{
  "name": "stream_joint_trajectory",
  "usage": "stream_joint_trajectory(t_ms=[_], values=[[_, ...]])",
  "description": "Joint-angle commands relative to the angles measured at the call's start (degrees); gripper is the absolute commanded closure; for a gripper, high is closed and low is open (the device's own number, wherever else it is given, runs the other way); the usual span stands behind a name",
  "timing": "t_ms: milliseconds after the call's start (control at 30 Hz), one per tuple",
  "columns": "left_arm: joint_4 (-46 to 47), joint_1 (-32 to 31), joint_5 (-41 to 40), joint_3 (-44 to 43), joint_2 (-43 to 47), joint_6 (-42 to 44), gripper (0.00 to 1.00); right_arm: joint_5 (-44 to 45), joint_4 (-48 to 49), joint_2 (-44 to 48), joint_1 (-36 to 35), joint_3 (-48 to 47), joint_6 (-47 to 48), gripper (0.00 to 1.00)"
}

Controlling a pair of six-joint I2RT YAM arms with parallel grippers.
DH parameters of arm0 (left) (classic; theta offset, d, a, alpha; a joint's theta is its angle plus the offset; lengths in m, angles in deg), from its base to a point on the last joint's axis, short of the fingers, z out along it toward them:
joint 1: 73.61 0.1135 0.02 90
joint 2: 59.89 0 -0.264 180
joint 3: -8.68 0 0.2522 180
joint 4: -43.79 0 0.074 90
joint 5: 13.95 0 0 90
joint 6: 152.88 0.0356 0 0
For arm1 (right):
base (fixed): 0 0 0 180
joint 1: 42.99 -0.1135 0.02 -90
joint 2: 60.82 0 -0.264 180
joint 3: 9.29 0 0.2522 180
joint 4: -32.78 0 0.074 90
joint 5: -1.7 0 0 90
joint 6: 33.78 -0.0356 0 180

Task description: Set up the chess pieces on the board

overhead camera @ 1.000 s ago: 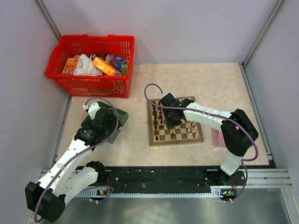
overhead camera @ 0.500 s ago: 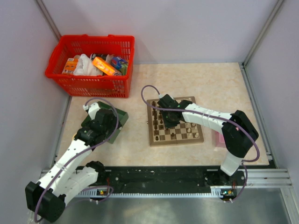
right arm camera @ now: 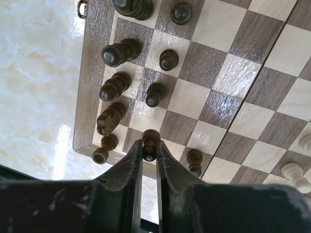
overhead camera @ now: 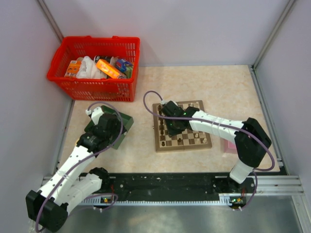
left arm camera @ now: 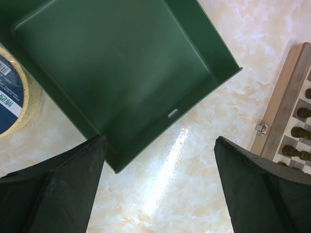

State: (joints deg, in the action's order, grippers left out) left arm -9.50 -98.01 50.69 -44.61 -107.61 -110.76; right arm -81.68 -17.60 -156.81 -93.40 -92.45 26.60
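Note:
The board (overhead camera: pixel 183 148) lies mid-table with dark and pale chess pieces on it. My right gripper (overhead camera: pixel 168 127) hangs over its left side. In the right wrist view that gripper (right arm camera: pixel 149 148) is shut on a dark pawn (right arm camera: pixel 150 138), above the squares at the board's (right arm camera: pixel 228 73) corner. Other dark pieces (right arm camera: pixel 119 52) stand in two rows along that edge, and a pale piece (right arm camera: pixel 294 172) shows at the far right. My left gripper (left arm camera: pixel 160 141) is open above bare tabletop, beside a corner of the green tray (left arm camera: pixel 121 63), holding nothing.
A red basket (overhead camera: pixel 95 65) of packets stands at the back left. A tape roll (left arm camera: pixel 12 94) lies beside the green tray (overhead camera: pixel 127 121). A pink box (overhead camera: pixel 227 144) sits right of the board. The board's edge (left arm camera: pixel 286 97) with dark pieces (left arm camera: pixel 301 114) is near my left gripper.
My right gripper has moved left across the board toward its left edge and its jaws have come together on the dark pawn. The left arm has not moved.

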Motion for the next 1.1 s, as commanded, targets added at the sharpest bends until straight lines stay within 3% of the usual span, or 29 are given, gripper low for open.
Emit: stream_joint_trajectory(t_ms=[0,1067], values=[[0.33,0.23,-1.09,0.59,1.05,-0.2,0.03,0.77,1.11,-0.16,-1.0,-0.73,-0.87,0.91],[0.33,0.23,-1.0,0.5,0.62,-0.29,0.03,-1.69,4.45,-4.39,-1.18,-1.08,-0.96,0.88]])
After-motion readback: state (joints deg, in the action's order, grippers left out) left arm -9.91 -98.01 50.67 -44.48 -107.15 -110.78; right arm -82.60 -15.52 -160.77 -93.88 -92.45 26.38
